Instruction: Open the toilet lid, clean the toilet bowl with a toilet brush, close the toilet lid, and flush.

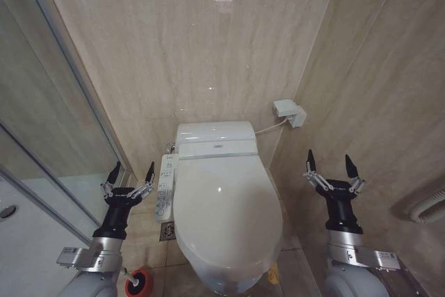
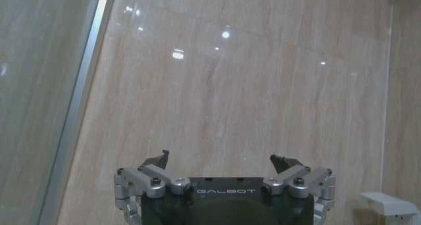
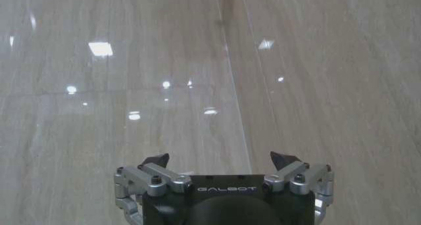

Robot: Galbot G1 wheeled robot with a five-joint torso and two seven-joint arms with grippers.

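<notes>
Your closed toilet lid [image 1: 224,206] hides the toilet bowl's inside entirely. The lid's front rim is fully in view above the head view's lower edge. Below the left gripper's fingers [image 1: 112,173], the red holder [image 1: 138,283] is partly cropped; its contents cannot be made out.

White toilet lid [image 1: 226,206] with a small yellow tag [image 1: 273,273] at its 5 o'clock edge. White button panel [image 1: 165,187] at 9 o'clock, dotted with dark marks. Red brush holder [image 1: 138,283] at 8 o'clock. Walls [image 1: 208,46] — beige, faintly streaked. Both grippers — black with silver links.
</notes>
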